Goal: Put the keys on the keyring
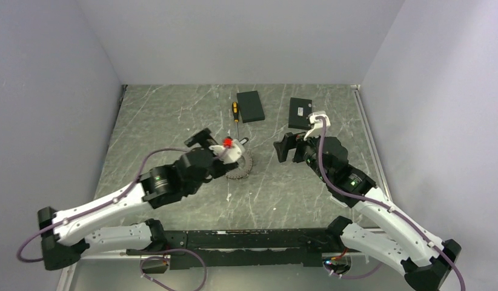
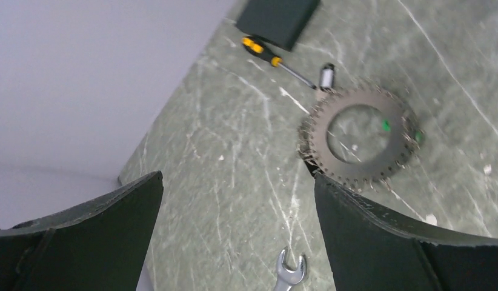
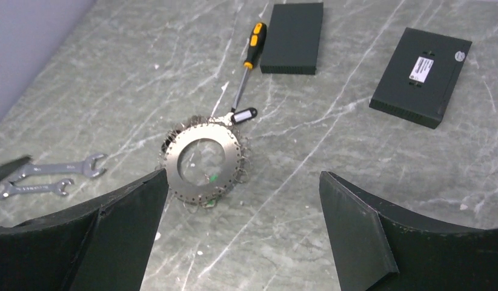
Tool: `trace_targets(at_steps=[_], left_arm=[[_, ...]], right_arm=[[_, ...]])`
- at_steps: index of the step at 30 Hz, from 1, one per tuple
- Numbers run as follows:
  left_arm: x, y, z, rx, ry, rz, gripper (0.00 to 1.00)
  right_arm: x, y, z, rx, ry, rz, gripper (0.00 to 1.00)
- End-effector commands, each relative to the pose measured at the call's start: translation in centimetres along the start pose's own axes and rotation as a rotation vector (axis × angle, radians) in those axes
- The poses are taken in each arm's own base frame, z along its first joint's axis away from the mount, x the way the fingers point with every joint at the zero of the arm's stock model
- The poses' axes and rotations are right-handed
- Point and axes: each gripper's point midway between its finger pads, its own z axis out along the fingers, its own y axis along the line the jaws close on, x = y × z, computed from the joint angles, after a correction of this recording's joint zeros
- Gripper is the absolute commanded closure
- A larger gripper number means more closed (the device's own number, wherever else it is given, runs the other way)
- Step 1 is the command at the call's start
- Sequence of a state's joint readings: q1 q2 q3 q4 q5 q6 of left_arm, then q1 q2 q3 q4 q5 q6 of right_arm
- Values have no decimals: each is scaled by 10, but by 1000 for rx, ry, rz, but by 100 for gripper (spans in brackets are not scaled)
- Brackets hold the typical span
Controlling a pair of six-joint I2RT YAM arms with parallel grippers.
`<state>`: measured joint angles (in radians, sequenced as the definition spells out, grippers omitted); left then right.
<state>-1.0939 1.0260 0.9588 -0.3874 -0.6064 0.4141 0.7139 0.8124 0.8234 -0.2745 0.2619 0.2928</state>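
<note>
The keyring [image 1: 244,169] is a flat grey disc with a round hole, lying on the marble table beside the left wrist. Small metal keys and loops [image 3: 243,159] hang round its toothed rim, with a dark tag [image 3: 243,114] at one side. In the left wrist view the keyring [image 2: 322,142] lies just beyond my right finger. My left gripper [image 2: 237,230] is open and empty above bare table. My right gripper [image 3: 243,236] is open and empty, and the keyring [image 3: 174,165] lies ahead of its left finger. From above, the left gripper [image 1: 205,145] and right gripper [image 1: 286,147] flank the ring.
A black-and-yellow screwdriver [image 3: 252,48] lies behind the ring. Two flat black boxes [image 3: 293,37] [image 3: 422,76] sit at the back. Two silver spanners [image 3: 65,170] lie to the left; one spanner head [image 2: 291,273] shows between my left fingers. Grey walls enclose the table.
</note>
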Motion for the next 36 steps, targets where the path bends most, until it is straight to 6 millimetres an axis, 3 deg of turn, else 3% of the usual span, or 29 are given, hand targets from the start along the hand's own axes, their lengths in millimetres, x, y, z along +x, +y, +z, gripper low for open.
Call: trace_targets(at_steps=[1, 3, 7, 11, 19, 32, 36], left_arm=[[6, 49, -35, -204, -18, -206, 0], [16, 55, -42, -246, -42, -225, 0], [36, 81, -51, -423, -55, -260, 1], [46, 96, -58, -478, -34, -314, 1], [65, 86, -40, -374, 30, -368, 1], [71, 80, -24, -363, 87, -362, 1], [74, 76, -19, -345, 106, -351, 1]], right_arm=[[-20, 4, -1, -16, -107, 77, 0], [-33, 11, 0, -42, -166, 125, 0], [-35, 18, 5, -64, -163, 166, 0], [-33, 23, 12, -77, -148, 170, 0], [-27, 31, 25, -104, -124, 173, 0], [-21, 42, 40, -135, -86, 152, 0], [-24, 35, 40, -99, -100, 156, 0]])
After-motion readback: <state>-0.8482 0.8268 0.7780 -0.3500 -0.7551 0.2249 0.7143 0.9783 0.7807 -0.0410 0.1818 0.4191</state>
